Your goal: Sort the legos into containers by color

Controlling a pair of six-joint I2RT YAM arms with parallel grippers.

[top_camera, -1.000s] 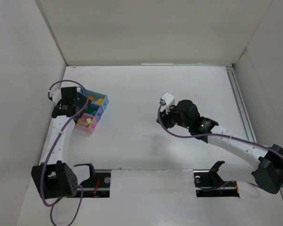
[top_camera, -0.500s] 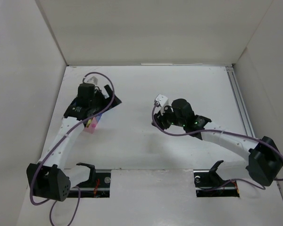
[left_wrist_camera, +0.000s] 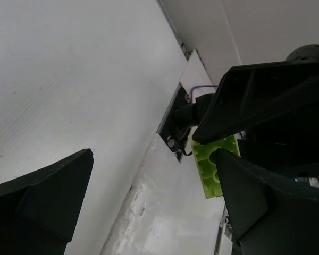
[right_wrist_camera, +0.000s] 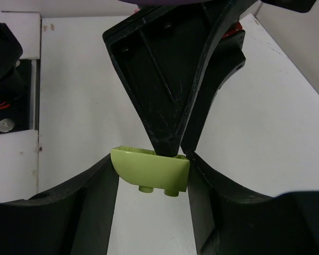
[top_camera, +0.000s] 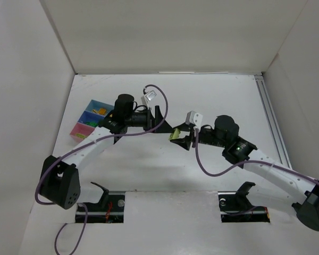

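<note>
The right end effector (right_wrist_camera: pixel 151 171) is clamped on a pale yellow-green lego (right_wrist_camera: pixel 149 169), held above the middle of the worktop (top_camera: pixel 212 98), apparently offered for a handover. The left end effector (left_wrist_camera: pixel 154 159) faces it with its fingers spread wide, one tip just beside the lego, probably because the containers (top_camera: pixel 78 133) lie on its side.

The top camera looked down from above and behind the arm bases (top_camera: pixel 103 202), taking in the whole table (top_camera: pixel 218 95). Close behind the left gripper (left_wrist_camera: pixel 153 154) and the right gripper (right_wrist_camera: pixel 151 159) sat the wrist cameras, facing one another. All three views shared the pale green brick (top_camera: pixel 175 135) between them.
</note>
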